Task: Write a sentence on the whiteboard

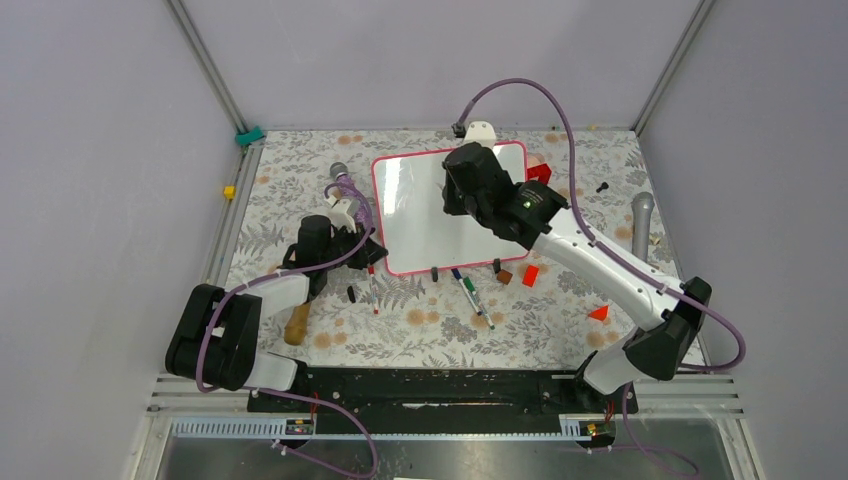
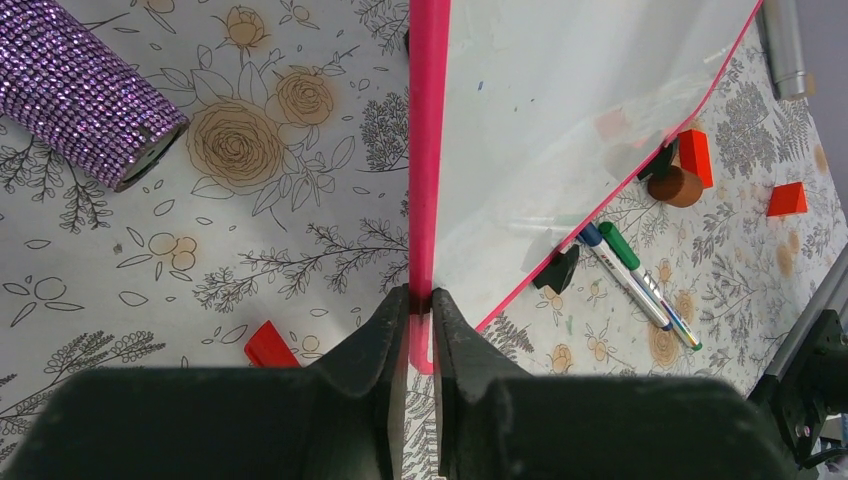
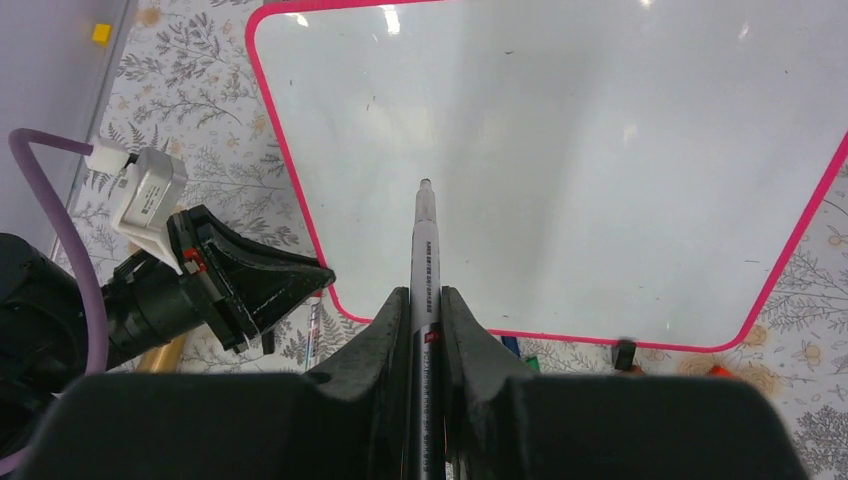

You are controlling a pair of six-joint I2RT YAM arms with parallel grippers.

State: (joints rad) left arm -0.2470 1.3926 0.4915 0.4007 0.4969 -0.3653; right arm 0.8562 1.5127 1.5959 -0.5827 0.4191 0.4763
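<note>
The whiteboard [image 1: 415, 225] [image 2: 560, 120] [image 3: 600, 150] is propped up at a slant on the flowery tablecloth [image 1: 290, 195], in the middle of the table and toward the far side. A thin pink frame is running all around its shiny white face.

The left gripper [image 1: 370, 252] [image 2: 421, 300] is pinching that frame on the board's left side, close to the near corner. Its two fingers are almost together, with only the thin frame between them.

The right gripper [image 1: 462, 190] [image 3: 427, 300] is hanging over the far part of the board. It is squeezing a marker [image 3: 426, 240] tight between its fingers. The marker is pointing out over the white face, but the pictures are not showing whether its tip is touching the board.

Just beside the board's near edge, a blue-capped pen [image 2: 592, 237] and a green-capped pen [image 2: 620, 247] are lying side by side. A red block [image 2: 694, 157] and a small brown round piece [image 2: 676, 187] are sitting near them. A sparkly purple tube [image 2: 80, 90] is lying on the cloth to the left of the board.
</note>
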